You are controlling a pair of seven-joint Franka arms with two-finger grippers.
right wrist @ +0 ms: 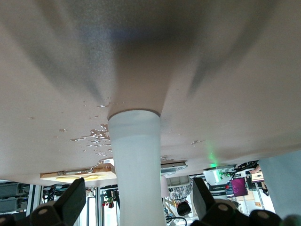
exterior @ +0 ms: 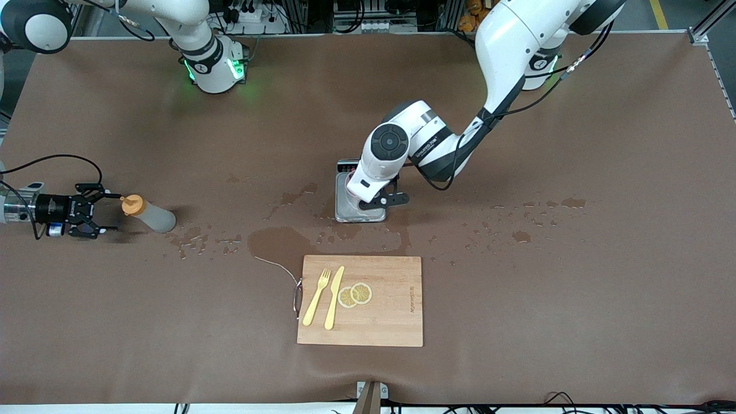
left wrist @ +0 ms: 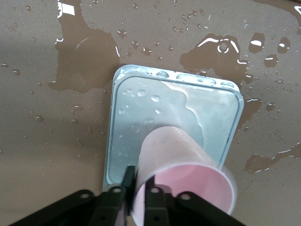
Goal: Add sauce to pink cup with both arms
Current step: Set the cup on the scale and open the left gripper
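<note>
Pink cup (left wrist: 188, 174), front-hidden, pinched over scale (left wrist: 136, 122).

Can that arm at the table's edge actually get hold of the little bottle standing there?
Probably yes. The right end effector is open, right at the orange cap of the bottle, which stands upright on the table. Nothing stands between them; the right wrist view shows the bottle centred between the fingers.

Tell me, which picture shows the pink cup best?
The left wrist view: the pink cup fills it, standing on the wet scale, its rim pinched by the left tool. In the front view the left arm hides it. The right wrist view shows only a bit of it.
</note>
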